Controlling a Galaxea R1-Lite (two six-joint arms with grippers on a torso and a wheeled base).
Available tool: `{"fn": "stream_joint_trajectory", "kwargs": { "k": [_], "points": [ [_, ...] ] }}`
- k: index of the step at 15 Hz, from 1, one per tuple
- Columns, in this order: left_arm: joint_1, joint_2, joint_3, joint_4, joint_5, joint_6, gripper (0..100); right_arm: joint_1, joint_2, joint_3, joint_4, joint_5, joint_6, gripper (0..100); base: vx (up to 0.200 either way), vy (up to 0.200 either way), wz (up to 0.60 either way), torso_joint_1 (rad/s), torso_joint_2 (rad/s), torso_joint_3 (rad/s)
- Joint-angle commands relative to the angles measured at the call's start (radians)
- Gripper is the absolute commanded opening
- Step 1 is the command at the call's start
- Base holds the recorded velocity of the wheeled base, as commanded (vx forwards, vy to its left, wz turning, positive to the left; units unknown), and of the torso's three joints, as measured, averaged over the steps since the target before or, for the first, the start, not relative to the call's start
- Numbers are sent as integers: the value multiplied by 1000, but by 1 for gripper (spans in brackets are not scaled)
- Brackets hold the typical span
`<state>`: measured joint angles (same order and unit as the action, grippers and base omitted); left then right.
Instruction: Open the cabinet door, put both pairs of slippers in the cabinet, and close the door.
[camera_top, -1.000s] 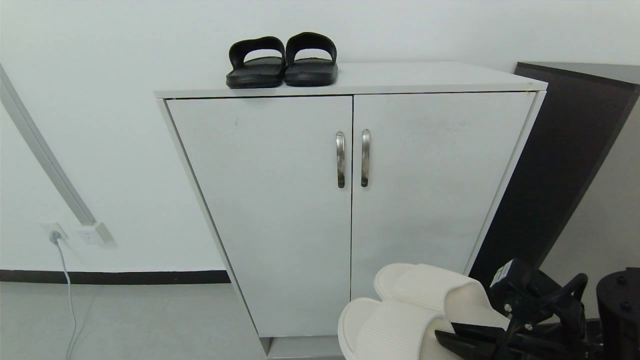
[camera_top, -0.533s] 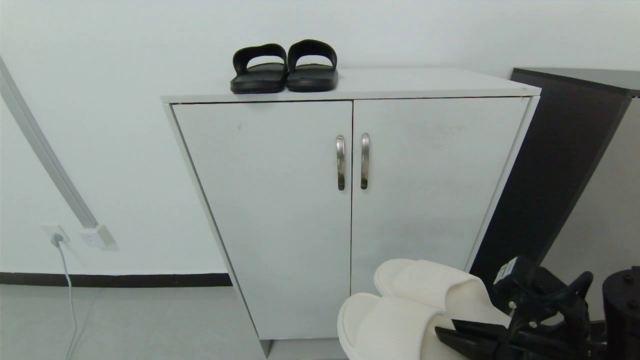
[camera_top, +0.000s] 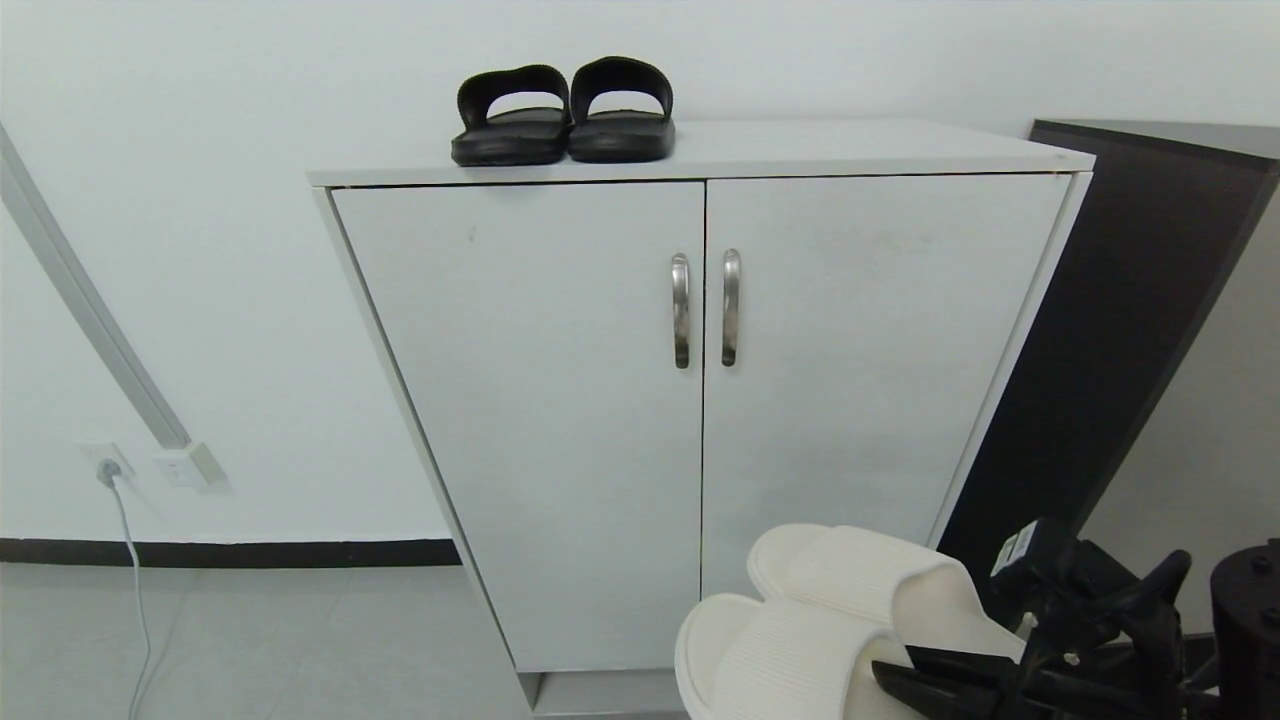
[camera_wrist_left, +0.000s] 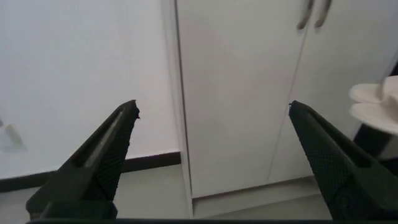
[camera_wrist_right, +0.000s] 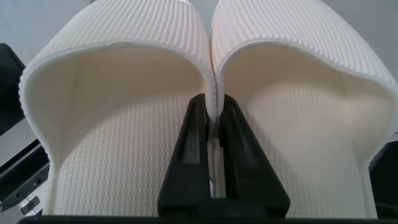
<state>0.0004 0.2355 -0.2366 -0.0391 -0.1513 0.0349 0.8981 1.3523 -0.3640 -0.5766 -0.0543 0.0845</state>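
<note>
Head view: white two-door cabinet (camera_top: 540, 400) unopened ahead of my right fingers (camera_top: 940, 688) clamping cream ribbed slippers (camera_top: 800, 625); left fingers (camera_wrist_left: 102, 158) spread, empty.

Bright, even light; faint soft shadow beneath the black slippers (camera_top: 563, 112)

A plain white painted wall (camera_top: 250, 300) runs across the back. A grey flat cable duct (camera_top: 90, 310) slants down it on the left and ends at a small white junction box (camera_top: 185, 467). Just beside that box is a white wall socket (camera_top: 105, 465) with a grey plug in it, and its thin pale cord (camera_top: 135, 580) hangs to the grey tiled floor (camera_top: 250, 640). A black skirting strip (camera_top: 230, 552) lines the wall's foot. A tall dark brown panelled unit (camera_top: 1120, 330) stands on the right.
</note>
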Motion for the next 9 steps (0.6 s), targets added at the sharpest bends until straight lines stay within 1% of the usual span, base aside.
{"fn": "stream_joint_trajectory", "kwargs": {
  "k": [1,2,3,4,5,6,7,8,9],
  "points": [
    [-7,380,-158,-90,-117,3,100,2,2,0,-5,1,1,0,0,0,0,0,0,0],
    [-53,496,-187,-162,-171,10,100,2,2,10,-25,1,1,0,0,0,0,0,0,0],
    [-108,567,-198,-219,-175,11,100,2,2,16,-39,1,0,0,0,0,0,0,0,0],
    [-138,596,-202,-245,-175,11,100,2,2,16,-45,1,0,0,0,0,0,0,0,0],
    [-249,699,-228,-311,-166,14,100,2,2,17,-48,1,0,0,0,0,0,0,0,0],
    [-296,748,-244,-334,-142,19,100,5,4,20,-49,1,0,0,0,0,0,0,0,0],
    [-376,831,-273,-381,-94,19,100,5,2,20,-49,1,0,0,0,0,0,0,0,0],
    [-438,901,-293,-430,-59,17,100,5,4,20,-49,1,0,0,0,0,0,0,0,0],
    [-488,958,-314,-485,-44,14,100,7,5,20,-49,1,0,0,0,0,0,0,0,0]
  ]
}}
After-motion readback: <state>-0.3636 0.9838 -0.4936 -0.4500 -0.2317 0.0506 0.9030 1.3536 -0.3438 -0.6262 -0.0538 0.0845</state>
